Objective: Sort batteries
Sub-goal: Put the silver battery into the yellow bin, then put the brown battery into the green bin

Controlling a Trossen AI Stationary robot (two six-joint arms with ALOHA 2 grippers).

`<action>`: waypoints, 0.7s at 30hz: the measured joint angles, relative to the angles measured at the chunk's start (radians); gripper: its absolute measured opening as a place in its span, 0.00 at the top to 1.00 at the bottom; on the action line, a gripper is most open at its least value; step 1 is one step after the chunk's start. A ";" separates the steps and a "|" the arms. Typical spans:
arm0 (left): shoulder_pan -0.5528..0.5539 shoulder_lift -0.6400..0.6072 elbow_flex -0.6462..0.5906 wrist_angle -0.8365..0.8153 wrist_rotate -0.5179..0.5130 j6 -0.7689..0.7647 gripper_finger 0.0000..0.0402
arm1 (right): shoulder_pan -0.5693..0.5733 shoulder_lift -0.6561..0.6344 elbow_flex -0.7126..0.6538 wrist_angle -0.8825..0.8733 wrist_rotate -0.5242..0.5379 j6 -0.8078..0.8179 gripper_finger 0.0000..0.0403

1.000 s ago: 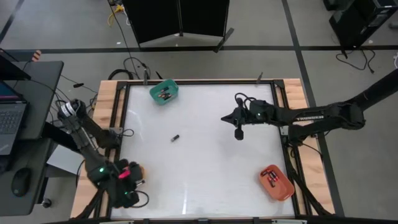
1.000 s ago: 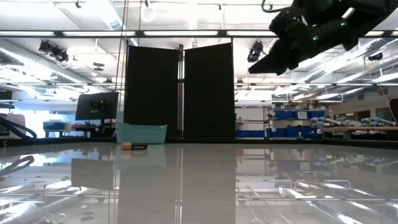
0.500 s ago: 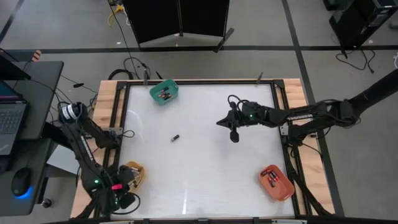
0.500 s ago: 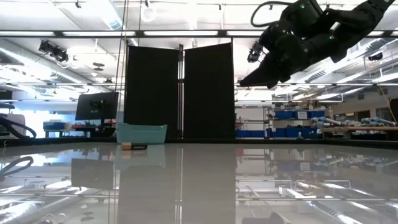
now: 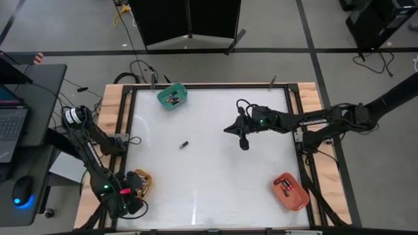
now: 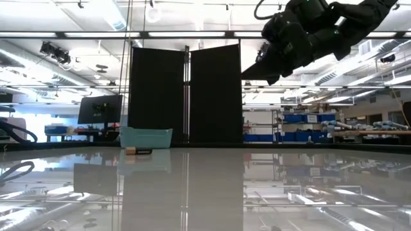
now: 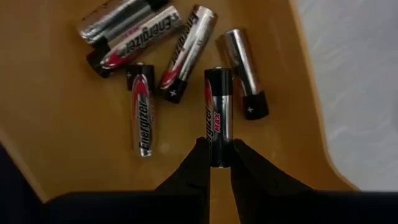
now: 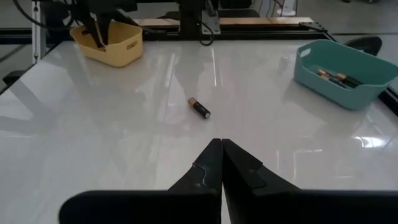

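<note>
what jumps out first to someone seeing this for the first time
A lone battery lies on the bare white table, left of centre. The right gripper hovers shut to its right. At the near left corner, the left gripper pinches a black battery over the yellow bin of loose cells.

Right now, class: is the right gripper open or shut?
Shut. The right gripper shows its fingers pressed together, nothing between them, above the table.
</note>
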 joint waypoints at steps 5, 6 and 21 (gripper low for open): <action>0.002 0.000 0.000 0.016 0.026 -0.001 0.89 | 0.008 0.034 0.026 0.002 -0.005 -0.004 0.97; 0.003 0.000 0.000 0.015 0.039 -0.001 0.88 | 0.009 0.044 0.031 0.001 -0.011 -0.005 0.97; 0.008 -0.011 0.168 -0.168 -0.153 0.050 0.68 | 0.050 0.378 0.329 -0.002 -0.205 -0.073 0.97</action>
